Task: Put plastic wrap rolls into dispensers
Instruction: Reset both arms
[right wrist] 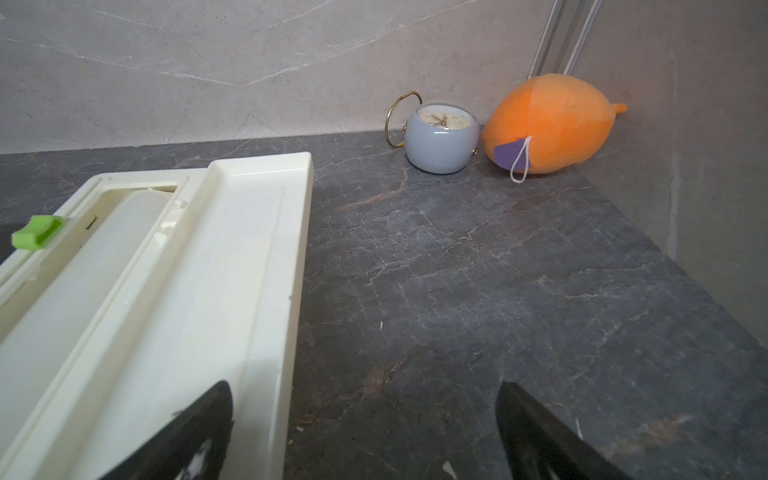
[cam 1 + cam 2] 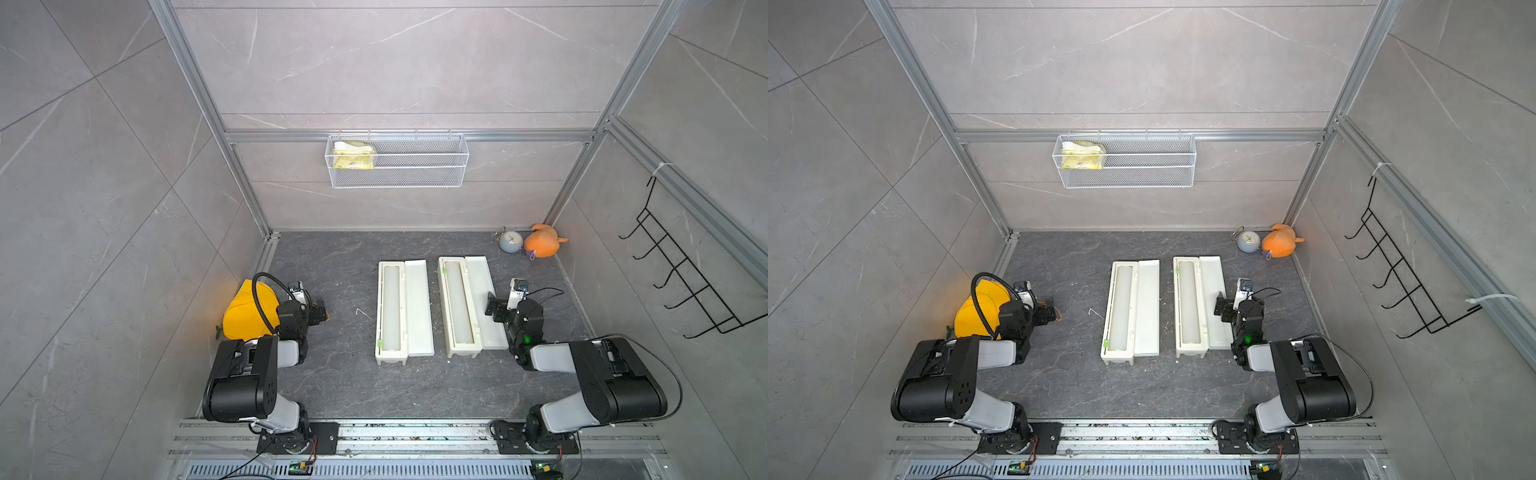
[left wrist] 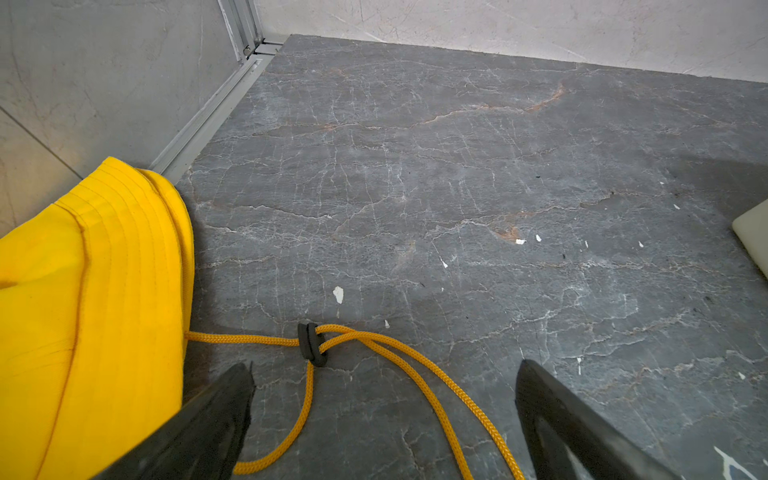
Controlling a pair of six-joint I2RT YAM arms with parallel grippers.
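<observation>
Two cream-white dispensers lie side by side mid-table with lids folded open: the left dispenser point(image 2: 417, 307) point(image 2: 1148, 307) and the right dispenser point(image 2: 478, 286) point(image 1: 232, 270). A translucent plastic wrap roll point(image 2: 390, 311) point(image 2: 1121, 309) lies in the left trough, and another roll point(image 2: 457, 307) point(image 1: 83, 291) in the right. My left gripper point(image 2: 322, 313) point(image 3: 384, 368) hangs open over bare table, well left of the dispensers. The right gripper point(image 2: 494, 307) point(image 1: 365, 386) is open at the right dispenser's lid edge, one finger over the lid, holding nothing.
A yellow hat point(image 2: 245, 311) point(image 3: 83, 311) sits by the left arm, its orange cord point(image 3: 374, 345) under the left jaws. A small clock point(image 2: 510, 241) and orange plush point(image 2: 542, 241) occupy the far right corner. A wire basket point(image 2: 399, 166) and black hook rack point(image 2: 685, 282) hang on the walls.
</observation>
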